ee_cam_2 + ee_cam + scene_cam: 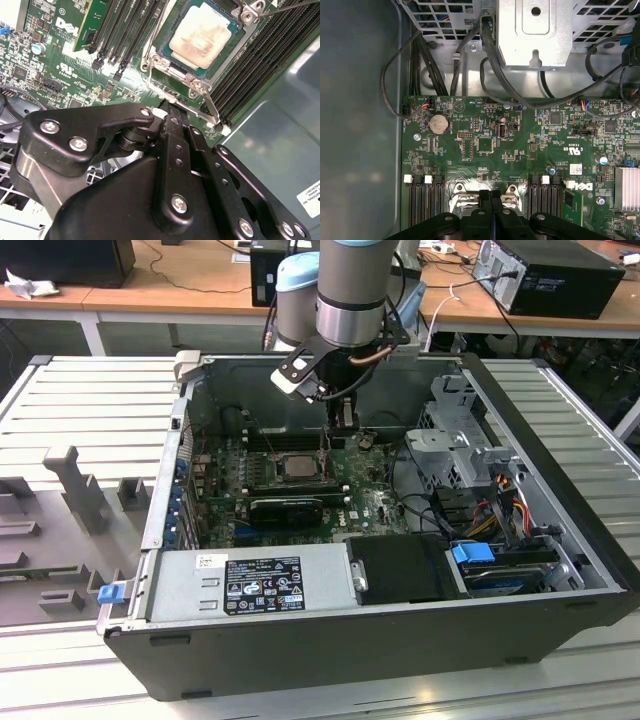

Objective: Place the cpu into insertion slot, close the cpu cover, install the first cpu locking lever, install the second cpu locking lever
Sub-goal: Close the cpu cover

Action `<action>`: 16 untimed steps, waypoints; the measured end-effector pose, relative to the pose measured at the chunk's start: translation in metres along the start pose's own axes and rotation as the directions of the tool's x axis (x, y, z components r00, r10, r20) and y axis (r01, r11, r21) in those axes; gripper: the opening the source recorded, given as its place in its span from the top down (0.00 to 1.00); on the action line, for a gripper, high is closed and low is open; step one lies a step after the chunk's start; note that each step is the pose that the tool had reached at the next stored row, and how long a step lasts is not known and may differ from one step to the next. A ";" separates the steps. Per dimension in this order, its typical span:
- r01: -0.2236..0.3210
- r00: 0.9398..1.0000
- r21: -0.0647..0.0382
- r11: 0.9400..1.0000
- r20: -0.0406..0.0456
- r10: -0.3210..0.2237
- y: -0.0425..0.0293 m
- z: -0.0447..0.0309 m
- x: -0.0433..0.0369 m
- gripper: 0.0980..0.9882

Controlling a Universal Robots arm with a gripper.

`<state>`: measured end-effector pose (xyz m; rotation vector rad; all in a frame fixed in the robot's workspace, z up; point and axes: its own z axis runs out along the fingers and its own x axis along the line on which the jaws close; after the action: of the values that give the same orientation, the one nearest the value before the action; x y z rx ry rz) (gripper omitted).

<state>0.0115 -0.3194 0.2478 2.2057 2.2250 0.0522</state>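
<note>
Hovering inside the case (400, 640), the gripper (343, 428) hangs by the slot's (270, 466) far edge, exterior view. Second wrist view: cpu (197, 35) seated in the slot, fingers (175, 135) pressed together beside it. First wrist view: closed fingertips (484, 202) above the board (485, 145).

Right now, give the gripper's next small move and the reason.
Probably a slight downward push at the edge of the cpu cover: the cpu lies in the insertion slot, the cover still stands open, and the shut gripper sits right beside it.
</note>
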 end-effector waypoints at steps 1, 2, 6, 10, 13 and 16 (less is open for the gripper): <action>0.000 1.000 0.000 1.000 0.000 0.000 -0.0006 0.0000 0.0000 0.99; 0.000 1.000 0.000 1.000 0.000 0.000 -0.0011 0.0000 0.0000 0.99; 0.000 1.000 0.000 1.000 0.000 0.000 -0.0051 -0.0002 0.0000 0.99; 0.000 1.000 0.000 1.000 0.000 0.000 -0.0082 -0.0002 0.0001 0.99; 0.000 1.000 0.000 1.000 0.000 0.000 -0.0112 -0.0002 0.0001 0.99; 0.000 1.000 0.000 1.000 0.000 0.000 -0.0149 0.0014 0.0001 0.99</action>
<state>-0.0033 -0.3194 0.2460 2.2059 2.2249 0.0521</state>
